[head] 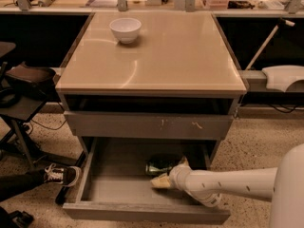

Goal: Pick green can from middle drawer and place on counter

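The green can (pixel 158 166) lies on its side at the back of the open middle drawer (pixel 118 186), right of centre. My gripper (pixel 167 173) reaches into the drawer from the right on its white arm (pixel 228 183). It is open, with one pale finger (pixel 159 182) just in front of the can and the other behind it near the can's right end. The can rests on the drawer floor. The tan counter (pixel 161 61) tops the cabinet above.
A white bowl (pixel 125 29) stands on the counter's back left. A shut grey drawer front with white scuff marks (pixel 147 125) overhangs the open drawer. A person's sneaker (pixel 61 175) and a chair (pixel 19 103) are at the left. A white robot part (pixel 285 77) is at the right.
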`<state>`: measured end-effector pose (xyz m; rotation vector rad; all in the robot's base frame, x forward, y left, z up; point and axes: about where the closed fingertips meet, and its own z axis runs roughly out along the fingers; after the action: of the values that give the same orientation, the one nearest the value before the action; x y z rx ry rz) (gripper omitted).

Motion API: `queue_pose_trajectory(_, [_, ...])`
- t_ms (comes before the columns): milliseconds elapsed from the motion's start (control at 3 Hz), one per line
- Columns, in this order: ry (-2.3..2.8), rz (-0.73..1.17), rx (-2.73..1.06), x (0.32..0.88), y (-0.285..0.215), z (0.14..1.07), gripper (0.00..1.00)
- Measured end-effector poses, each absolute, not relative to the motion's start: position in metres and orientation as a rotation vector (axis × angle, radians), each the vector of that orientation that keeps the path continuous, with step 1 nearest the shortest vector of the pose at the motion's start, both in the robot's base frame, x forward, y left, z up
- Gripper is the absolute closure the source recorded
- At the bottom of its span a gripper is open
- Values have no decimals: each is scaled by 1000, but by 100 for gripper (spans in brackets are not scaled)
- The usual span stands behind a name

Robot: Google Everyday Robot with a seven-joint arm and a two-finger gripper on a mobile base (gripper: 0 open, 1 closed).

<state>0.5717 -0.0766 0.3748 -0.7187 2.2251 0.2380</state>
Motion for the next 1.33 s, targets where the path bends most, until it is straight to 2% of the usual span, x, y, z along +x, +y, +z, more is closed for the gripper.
queue_pose_trajectory(667, [2245, 331, -763, 590, -57, 347, 0])
queue_pose_trajectory(1000, [2243, 344, -766, 595, -54, 348, 19])
queue_pose_trajectory(1333, [2243, 344, -766, 595, -54, 348, 42])
